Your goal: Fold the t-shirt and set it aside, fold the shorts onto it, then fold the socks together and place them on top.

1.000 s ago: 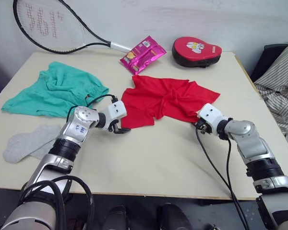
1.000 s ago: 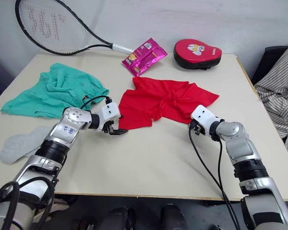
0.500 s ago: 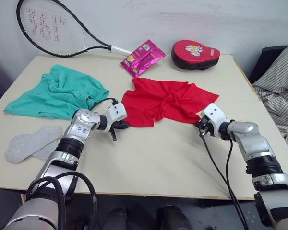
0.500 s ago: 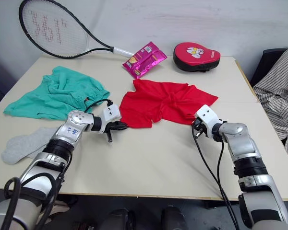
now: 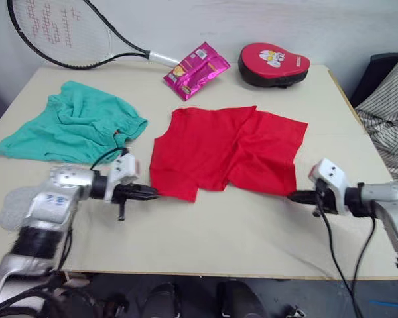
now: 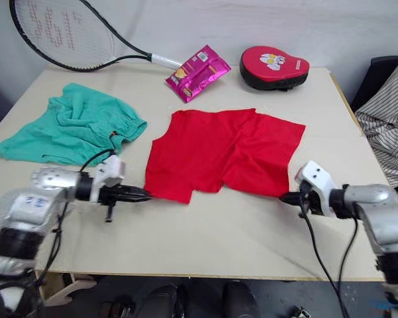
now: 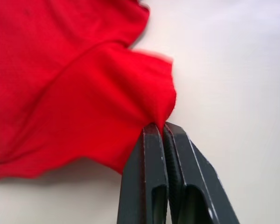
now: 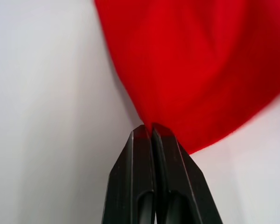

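Note:
The red t-shirt (image 5: pixel 225 156) lies spread out in the middle of the table. My left gripper (image 5: pixel 152 193) is shut on its near left corner, and the pinched red hem (image 7: pixel 156 112) bunches at the fingertips. My right gripper (image 5: pixel 293 196) is shut on the near right corner (image 8: pixel 177 116). Both grippers lie low over the tabletop, pointing inward at the cloth. The teal shorts (image 5: pixel 73 122) lie crumpled at the left. A light-grey sock (image 5: pixel 6 207) shows blurred beside my left forearm, partly hidden by it.
A tennis racket (image 5: pixel 53 30) lies at the back left of the table (image 5: pixel 219 245). A pink packet (image 5: pixel 196 69) and a red padded mitt (image 5: pixel 273 63) sit at the back. Striped cloth (image 5: pixel 388 112) hangs just off the right edge.
Both grippers have shut on the t-shirt's near corners and drawn them apart and toward the front edge. The cloth now lies flatter and wider. The camera has also shifted.

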